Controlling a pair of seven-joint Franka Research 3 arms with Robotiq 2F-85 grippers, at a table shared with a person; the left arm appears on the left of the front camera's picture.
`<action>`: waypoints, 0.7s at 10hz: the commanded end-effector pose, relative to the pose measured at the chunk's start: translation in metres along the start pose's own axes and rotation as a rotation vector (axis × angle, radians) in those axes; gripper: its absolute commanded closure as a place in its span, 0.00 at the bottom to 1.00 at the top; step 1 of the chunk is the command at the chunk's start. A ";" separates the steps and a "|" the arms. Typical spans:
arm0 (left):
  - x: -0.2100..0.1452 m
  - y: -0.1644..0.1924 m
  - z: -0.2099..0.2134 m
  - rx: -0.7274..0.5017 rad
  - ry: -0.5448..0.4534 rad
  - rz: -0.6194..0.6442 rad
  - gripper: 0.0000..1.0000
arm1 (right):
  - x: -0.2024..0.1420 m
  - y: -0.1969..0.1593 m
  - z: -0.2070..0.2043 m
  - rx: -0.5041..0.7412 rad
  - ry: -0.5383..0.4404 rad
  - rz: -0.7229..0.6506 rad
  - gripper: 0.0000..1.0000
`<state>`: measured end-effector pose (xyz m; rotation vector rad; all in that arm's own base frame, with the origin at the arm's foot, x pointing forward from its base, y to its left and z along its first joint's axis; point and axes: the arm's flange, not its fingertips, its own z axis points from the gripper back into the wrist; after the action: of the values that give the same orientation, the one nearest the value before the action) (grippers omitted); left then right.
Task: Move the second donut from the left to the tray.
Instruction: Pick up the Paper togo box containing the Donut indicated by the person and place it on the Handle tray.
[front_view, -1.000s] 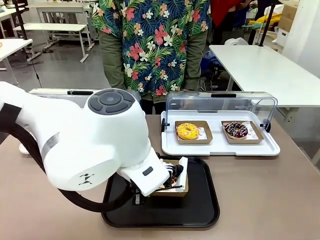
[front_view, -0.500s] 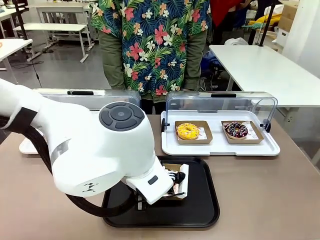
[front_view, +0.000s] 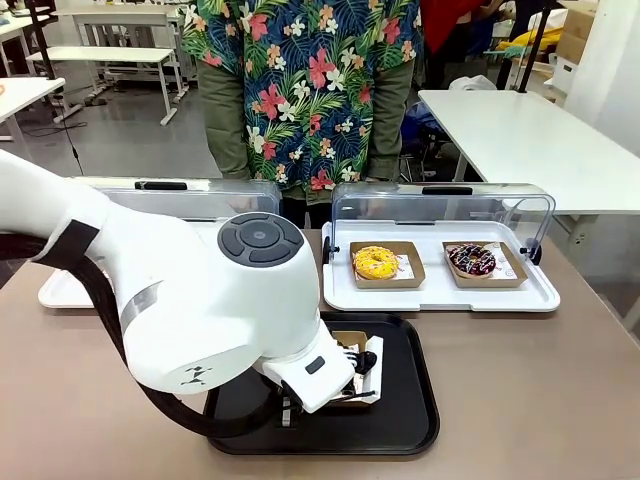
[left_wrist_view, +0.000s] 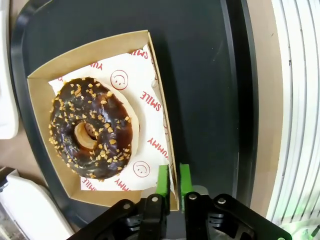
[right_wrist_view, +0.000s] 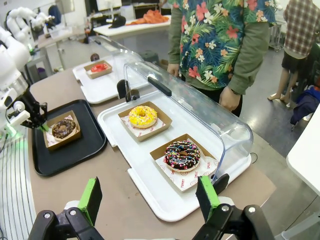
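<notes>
Front view: we log the left arm (front_view: 210, 310) bent over the black tray (front_view: 410, 410), its gripper hidden behind the wrist.

Left wrist view: the left gripper (left_wrist_view: 170, 176) pinches the wall of the cardboard holder (left_wrist_view: 40, 100); the chocolate donut (left_wrist_view: 91, 128) lies beyond the green pads (left_wrist_view: 163, 178), on the tray.

Right wrist view: the right gripper (right_wrist_view: 150, 199) spreads wide, empty; yellow donut (right_wrist_view: 142, 116) ahead.

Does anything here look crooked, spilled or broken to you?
Nothing stands out. The chocolate-brown sprinkled ring donut lies whole in its square brown cardboard holder, which sits a bit slantwise on the flat black rectangular tray. The left gripper pinches the holder's wall; the right gripper is open.
</notes>
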<state>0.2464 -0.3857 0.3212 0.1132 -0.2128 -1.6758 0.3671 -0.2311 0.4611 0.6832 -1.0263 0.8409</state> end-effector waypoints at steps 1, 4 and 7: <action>0.001 0.006 0.007 -0.016 0.025 -0.003 0.00 | 0.002 -0.003 0.000 -0.005 -0.028 0.028 0.00; -0.009 0.023 0.038 -0.027 0.017 0.047 0.20 | 0.002 -0.003 0.000 -0.005 -0.028 0.028 0.00; -0.014 0.032 0.070 -0.061 -0.007 0.045 0.00 | 0.002 -0.003 0.000 -0.005 -0.028 0.028 0.00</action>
<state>0.2655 -0.3790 0.3820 0.0884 -0.1850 -1.6175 0.3671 -0.2311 0.4612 0.6834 -1.0264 0.8411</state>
